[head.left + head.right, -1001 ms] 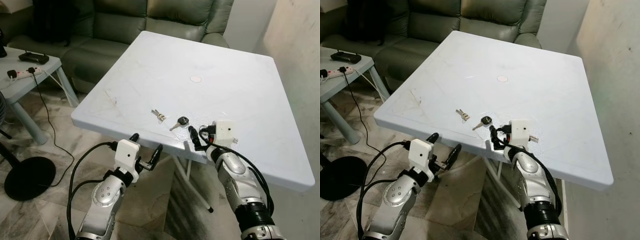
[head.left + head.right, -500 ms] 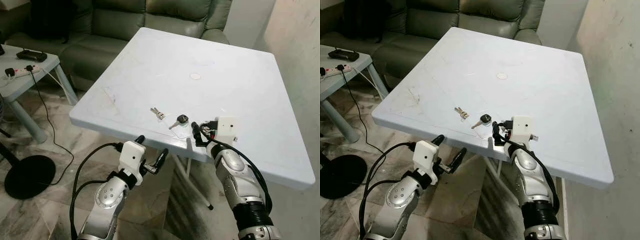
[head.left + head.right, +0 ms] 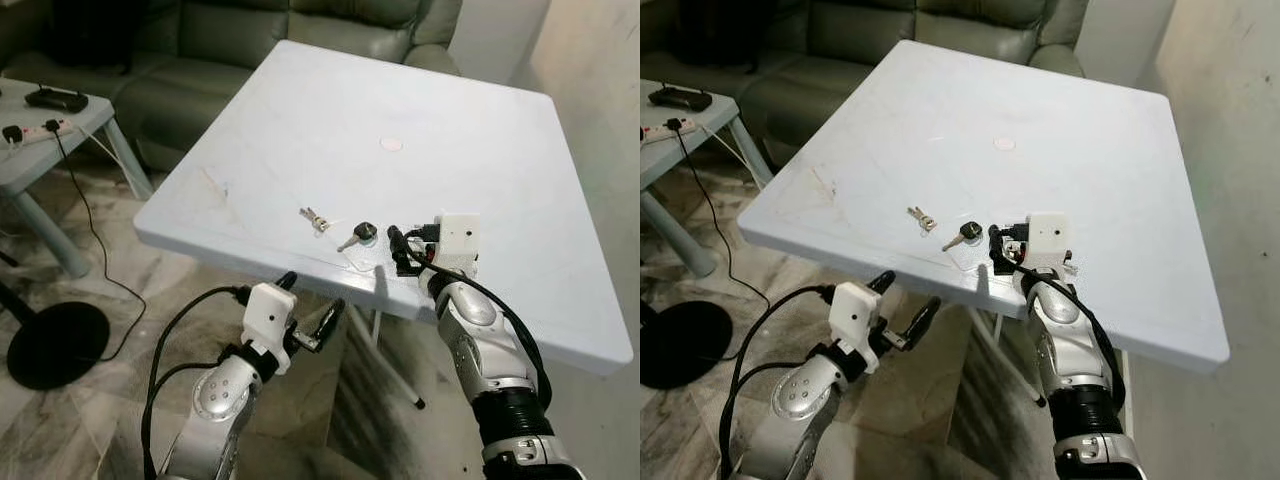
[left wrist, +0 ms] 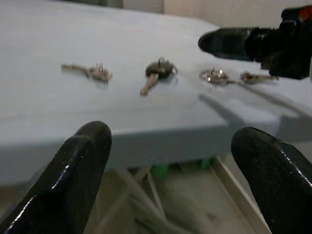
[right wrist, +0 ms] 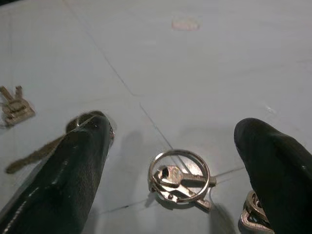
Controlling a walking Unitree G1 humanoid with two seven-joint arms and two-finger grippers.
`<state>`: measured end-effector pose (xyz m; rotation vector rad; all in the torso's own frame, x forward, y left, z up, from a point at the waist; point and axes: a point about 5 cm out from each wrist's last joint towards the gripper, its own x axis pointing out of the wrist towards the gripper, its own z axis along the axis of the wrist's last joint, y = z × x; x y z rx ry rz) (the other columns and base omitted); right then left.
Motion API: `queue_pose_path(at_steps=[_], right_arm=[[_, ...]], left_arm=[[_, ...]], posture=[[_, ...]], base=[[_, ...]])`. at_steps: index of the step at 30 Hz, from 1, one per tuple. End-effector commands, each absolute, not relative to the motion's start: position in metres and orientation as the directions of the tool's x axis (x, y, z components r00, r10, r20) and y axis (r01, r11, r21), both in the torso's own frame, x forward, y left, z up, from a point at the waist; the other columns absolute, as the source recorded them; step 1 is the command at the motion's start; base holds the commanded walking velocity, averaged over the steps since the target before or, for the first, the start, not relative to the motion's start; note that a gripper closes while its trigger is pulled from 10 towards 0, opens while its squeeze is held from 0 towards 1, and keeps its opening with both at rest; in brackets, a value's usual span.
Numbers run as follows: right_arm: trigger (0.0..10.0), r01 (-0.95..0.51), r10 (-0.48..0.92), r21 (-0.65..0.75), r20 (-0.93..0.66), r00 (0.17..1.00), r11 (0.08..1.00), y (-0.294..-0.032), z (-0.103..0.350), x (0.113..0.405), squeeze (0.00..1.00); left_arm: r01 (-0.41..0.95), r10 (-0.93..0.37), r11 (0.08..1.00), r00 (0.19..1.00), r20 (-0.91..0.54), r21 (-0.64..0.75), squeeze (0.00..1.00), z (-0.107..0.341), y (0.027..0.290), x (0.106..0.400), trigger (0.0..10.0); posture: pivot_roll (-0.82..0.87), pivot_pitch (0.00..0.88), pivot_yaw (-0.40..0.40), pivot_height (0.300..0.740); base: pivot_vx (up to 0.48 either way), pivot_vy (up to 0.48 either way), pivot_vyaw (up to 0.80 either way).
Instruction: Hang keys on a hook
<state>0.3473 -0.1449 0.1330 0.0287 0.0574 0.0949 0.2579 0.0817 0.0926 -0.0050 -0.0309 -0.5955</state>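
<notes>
Keys lie on a big white worktop, and two robot arms reach toward its near edge.

A green sofa sits behind the worktop. The right end effector hangs just above the worktop with its two black fingers wide apart, and a shiny key ring lies flat on the worktop between them. The left end effector is just in front of the worktop's near edge, fingers apart too, holding nothing. A black-headed key lies on the worktop just beside the right end effector. A small silver key bunch lies a bit farther along.
</notes>
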Motion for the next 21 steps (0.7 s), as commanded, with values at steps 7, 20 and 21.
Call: queue_pose_path(at_steps=[7,20,21], right_arm=[[10.0,-0.109,0.109,0.015,-0.066,0.992,0.994,-0.139,0.129,0.343,0.00],[0.7,-0.130,0.130,-0.003,-0.066,0.989,0.991,-0.129,0.129,0.341,0.00],[0.7,-0.129,0.128,-0.008,-0.062,0.990,0.992,-0.129,0.129,0.341,0.00]], left_arm=[[0.573,-0.573,0.820,0.820,0.021,0.002,0.00,0.093,0.079,0.251,10.0],[0.558,-0.558,0.830,0.830,0.004,-0.008,0.00,0.092,0.081,0.247,10.0],[0.557,-0.557,0.830,0.830,0.003,-0.009,0.00,0.092,0.081,0.246,10.0]], posture=[[0.01,0.187,-0.094,0.740],[0.02,0.209,-0.103,0.740],[0.02,0.209,-0.103,0.740]], base=[[0.000,0.000,0.00],[0.000,0.000,0.00],[0.000,0.000,0.00]])
